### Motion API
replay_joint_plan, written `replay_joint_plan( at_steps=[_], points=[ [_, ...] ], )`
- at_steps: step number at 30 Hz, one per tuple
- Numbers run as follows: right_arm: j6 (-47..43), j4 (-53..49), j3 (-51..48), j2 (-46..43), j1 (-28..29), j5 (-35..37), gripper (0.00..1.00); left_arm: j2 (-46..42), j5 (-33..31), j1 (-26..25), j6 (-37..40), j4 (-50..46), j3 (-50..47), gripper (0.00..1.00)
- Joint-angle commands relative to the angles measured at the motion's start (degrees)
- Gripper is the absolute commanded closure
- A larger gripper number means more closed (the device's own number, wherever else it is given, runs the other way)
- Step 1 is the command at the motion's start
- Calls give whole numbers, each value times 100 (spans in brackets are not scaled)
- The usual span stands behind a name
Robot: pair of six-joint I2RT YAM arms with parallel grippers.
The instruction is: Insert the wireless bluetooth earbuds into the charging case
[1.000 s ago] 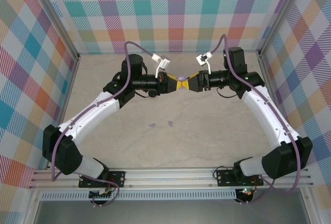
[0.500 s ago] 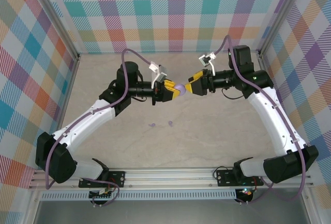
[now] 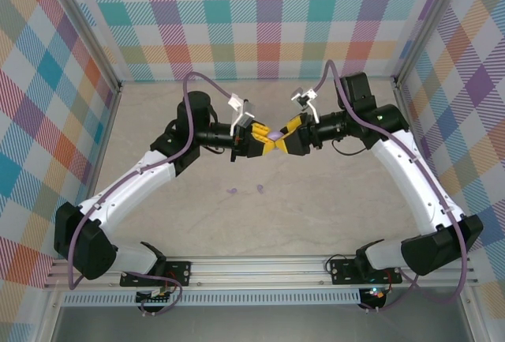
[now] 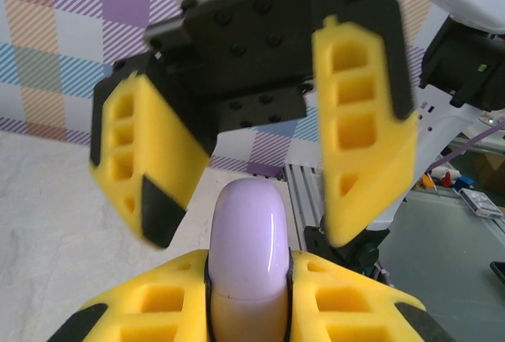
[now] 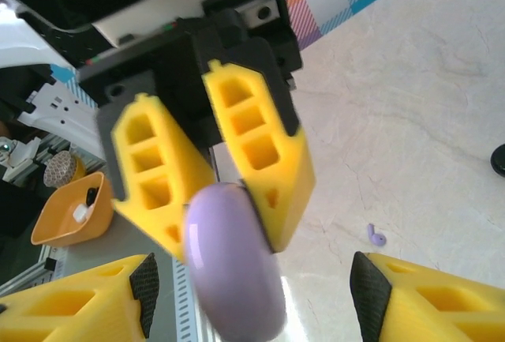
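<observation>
1. Left gripper: clenched on the case. Both pads press the case's flat sides, and its rounded top stands clear above the fingertips.
2. Right gripper: released, jaws spread wide. It faces the left gripper tip to tip, with the case's free end lying in the gap between its fingers. No contact is visible.
3. Case position: held in the air over the middle of the table, between the two arms.
4. Case appearance: pale lilac, glossy, smooth and rounded at the edge. It appears closed; a faint seam shows low down near the left pads.
5. Earbuds: two lilac buds lie on the table nearer the bases, close together and well apart from the case. They are too small to tell how they lie.
6. Step in hand, judged: the case is being presented to the right gripper for a handover or lid opening. No bud has been inserted.
7. Next move, judged: close the right jaws squarely on the free end. The glossy curved shell may slip if gripped off centre.
</observation>
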Motion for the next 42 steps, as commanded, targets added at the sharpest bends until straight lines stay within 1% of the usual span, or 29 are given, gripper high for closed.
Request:
replay_joint_plan(
  at_steps=[1, 5, 9, 18, 23, 31, 35, 42],
  points=[
    [-138, -40, 162, 58, 18, 201, 33, -85, 284, -85, 155, 55, 189, 80],
    [-1, 109, 119, 42, 18, 560, 33, -76, 317, -107, 282, -132, 246, 80],
    [91, 230, 85, -12, 20, 660, 33, -68, 326, -111, 384, -283, 273, 80],
    [308, 434, 31, -87, 18, 1348, 34, -63, 426, -118, 491, -397, 335, 80],
    [359, 501, -5, -132, 22, 1432, 34, -23, 457, -120, 547, -523, 405, 80],
    [461, 549, -23, -162, 18, 1767, 34, -21, 451, -128, 564, -584, 438, 80],
    [418, 522, -23, -180, 19, 1506, 34, 5, 405, -129, 555, -624, 483, 80],
    [405, 461, -55, -162, 18, 1581, 34, 6, 386, -129, 520, -631, 521, 80]
  ],
)
